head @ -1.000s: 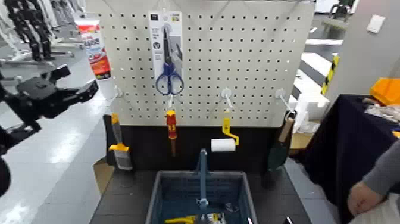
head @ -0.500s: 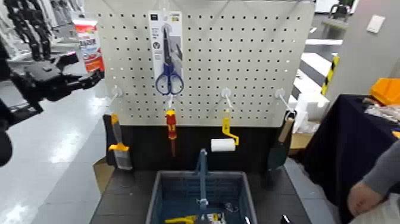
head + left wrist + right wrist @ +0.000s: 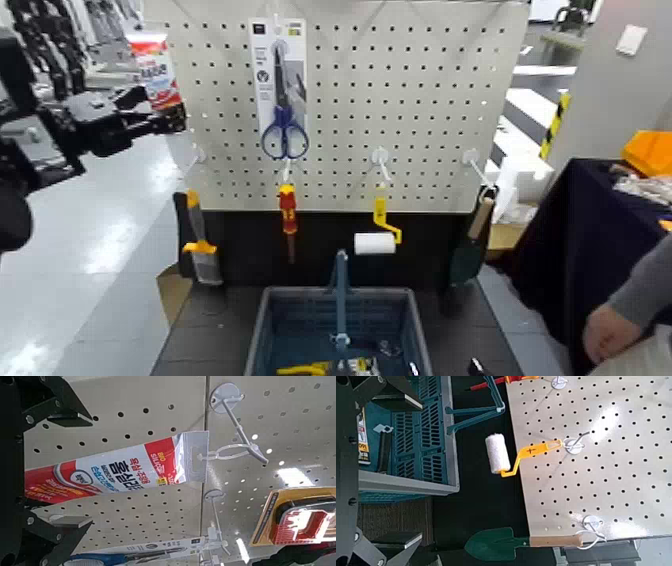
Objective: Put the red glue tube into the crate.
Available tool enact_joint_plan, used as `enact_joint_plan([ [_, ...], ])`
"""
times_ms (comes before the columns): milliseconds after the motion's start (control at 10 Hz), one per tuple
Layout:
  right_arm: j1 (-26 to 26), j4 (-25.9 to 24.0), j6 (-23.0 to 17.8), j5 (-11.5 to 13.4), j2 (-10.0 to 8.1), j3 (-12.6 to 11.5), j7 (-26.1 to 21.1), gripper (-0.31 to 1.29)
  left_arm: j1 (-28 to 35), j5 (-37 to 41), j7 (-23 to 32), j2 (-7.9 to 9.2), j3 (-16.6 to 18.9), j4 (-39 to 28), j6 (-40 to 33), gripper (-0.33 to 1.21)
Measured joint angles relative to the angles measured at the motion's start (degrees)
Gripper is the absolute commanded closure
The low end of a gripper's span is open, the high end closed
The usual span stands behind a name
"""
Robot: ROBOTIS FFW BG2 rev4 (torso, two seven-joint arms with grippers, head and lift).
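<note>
The white pegboard (image 3: 400,100) fills the middle of the head view, standing upright behind a dark surface (image 3: 215,335). On that surface, below the board, sits the crate (image 3: 340,330) — blue-grey, slotted, with its blue centre handle upright and some yellow-handled items lying in its bottom.

Hung along the board are a carded pair of blue-handled scissors (image 3: 284,120), a red-and-yellow screwdriver (image 3: 288,212), a small paint roller (image 3: 376,240) with a yellow handle, a green trowel (image 3: 468,255) at the right edge and a yellow-collared brush (image 3: 201,245) at the left edge.

The red glue tube (image 3: 157,75) hangs at the board's upper left corner, well above the crate. In the left wrist view the tube (image 3: 111,471) is suspended from a peg hook (image 3: 238,451) by the clear tab at its flat crimped end; in the head view its long axis runs roughly vertical, crimped end up at the hook, with the opposite end hidden.

The left claw (image 3: 150,112) is raised at the left of the board, just beside the tube, its fingers (image 3: 55,412) spread to either side of the tube's body without pinching it.

The right claw (image 3: 356,471) is low at the right, near the crate; its fingers stand apart and hold nothing.

A person's hand (image 3: 610,330) and grey sleeve show at the lower right edge.
</note>
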Motion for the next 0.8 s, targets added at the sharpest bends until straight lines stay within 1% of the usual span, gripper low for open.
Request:
enact_joint_plan([
  [100,-0.06,0.17,0.07,-0.01,0.33,-0.27,0.74,0.16,-0.68,0.38,-0.51,0.33,-0.39,0.94,0.28,0.88],
  [200,-0.11,0.26,0.13,-0.01,0.56,-0.46,0.94,0.17,-1.0,1.21,-0.91,0.52,-0.48,1.47,0.57,0.94],
  [300,-0.12,0.28,0.29,-0.01,0.62,-0.52,0.99,0.17,-1.09,1.74,-0.78,0.62,-0.58,1.66,0.62,1.11],
  [400,-0.12,0.29,0.37,0.0,0.64,-0.53,1.0,0.17,-1.11,1.57,-0.35,0.64,-0.85,1.51,0.57,1.14],
  [800,-0.13,0.23,0.77,0.05,0.64,-0.48,1.07,0.17,-1.42,1.68,0.16,0.67,-1.05,0.92,0.39,1.13],
])
